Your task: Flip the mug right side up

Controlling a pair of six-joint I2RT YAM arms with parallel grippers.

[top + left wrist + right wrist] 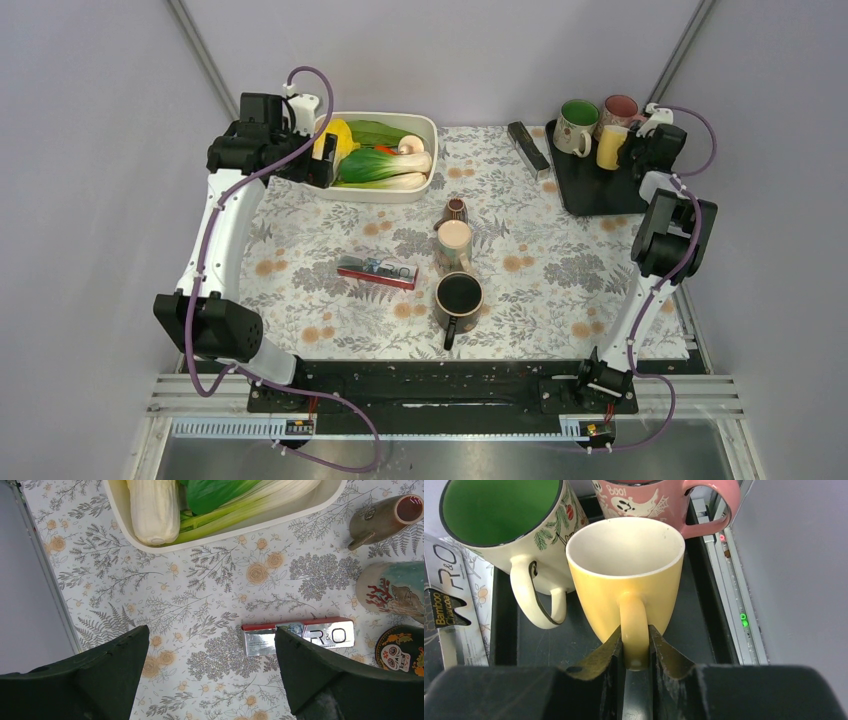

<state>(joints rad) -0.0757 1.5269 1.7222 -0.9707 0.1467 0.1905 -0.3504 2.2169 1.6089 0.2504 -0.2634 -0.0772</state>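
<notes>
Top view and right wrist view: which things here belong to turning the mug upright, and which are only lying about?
Belong to the job: yellow mug, upright; right fingers, closed on its handle.
Lying about: green mug, pink mug, black tray, vegetable dish, red toothpaste box.

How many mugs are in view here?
6. Three on the black tray at far right: green-lined mug, pink mug, yellow mug. Three mid-table: small brown mug, tan-topped mug, black mug. None seems hidden.
</notes>
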